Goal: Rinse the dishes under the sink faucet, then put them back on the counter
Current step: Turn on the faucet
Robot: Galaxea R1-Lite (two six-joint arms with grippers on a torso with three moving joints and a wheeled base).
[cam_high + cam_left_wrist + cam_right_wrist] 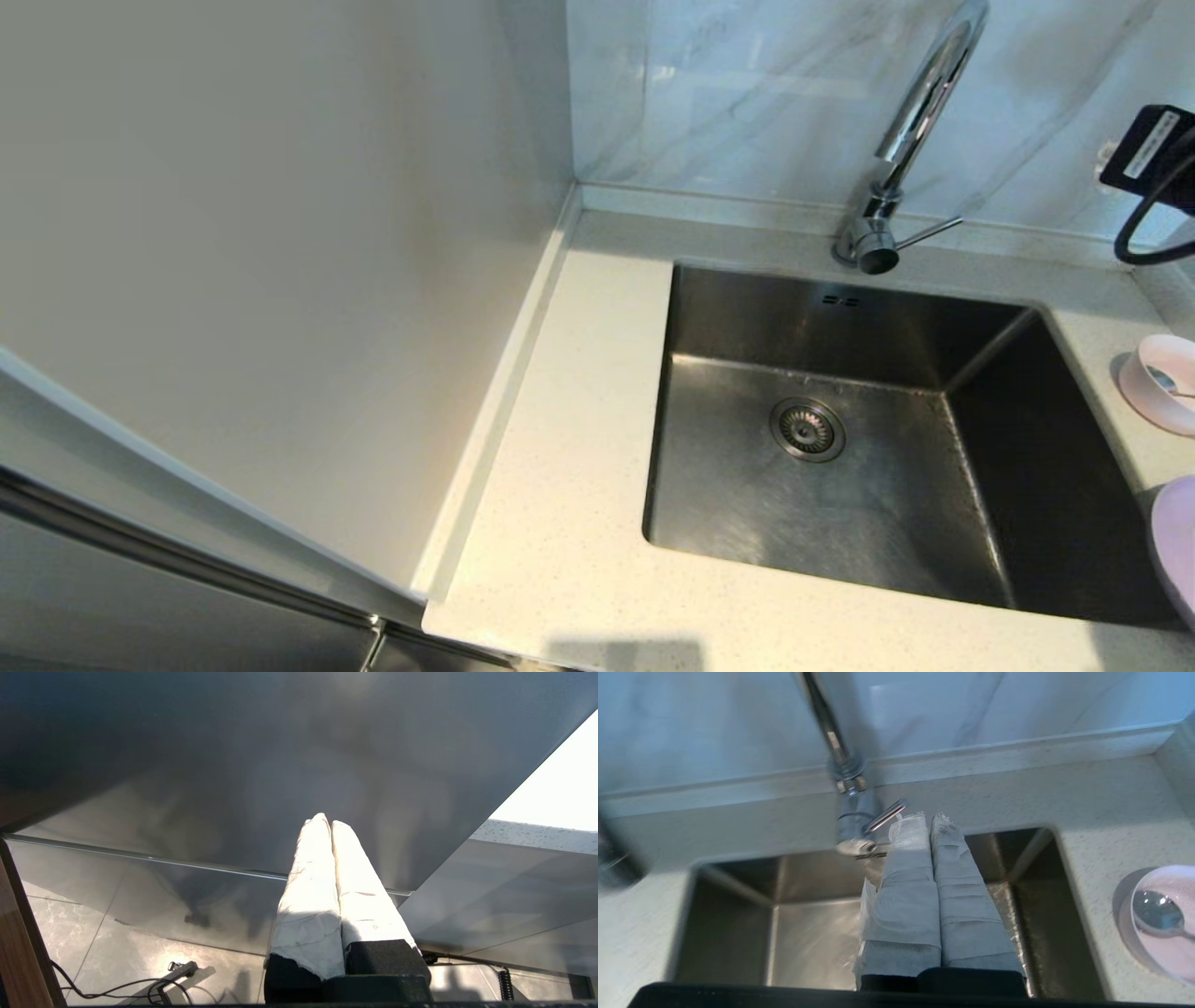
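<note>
Counter [560, 448] runs off-white and speckled down the left side of the stainless sink [747, 485], and none of the dishes lie on this stretch. Down below that side, the left gripper [325, 823] hangs parked in front of a dark cabinet face above the tiled floor, its taped fingers pressed together on nothing; it appears only in its own wrist view.

Moving right, the basin holds no dish, only the round drain strainer [808, 429] in its floor and two overflow slots [840, 301] high on the back wall. Behind it stands the chrome gooseneck faucet [920, 112], its thin side lever [929, 231] sticking out toward the right, and no water shows. In the right wrist view the right gripper [928, 820] sits over the sink with its wrapped fingers closed flat against each other and holding nothing, the tips just beside the lever's end [886, 815].

Furthest right, on the strip of counter past the sink, rests the pale pink bowl [1162, 381] with a metal spoon [1156, 912] lying in it, and nearer the front edge the lilac plate [1178, 546], cut by the frame. Both lie to the right of the right gripper, well apart from the left one, so the right arm is clearly the nearer. Judged from this, whichever comes first, lever or bowl, the reach is a short one for that arm.
</note>
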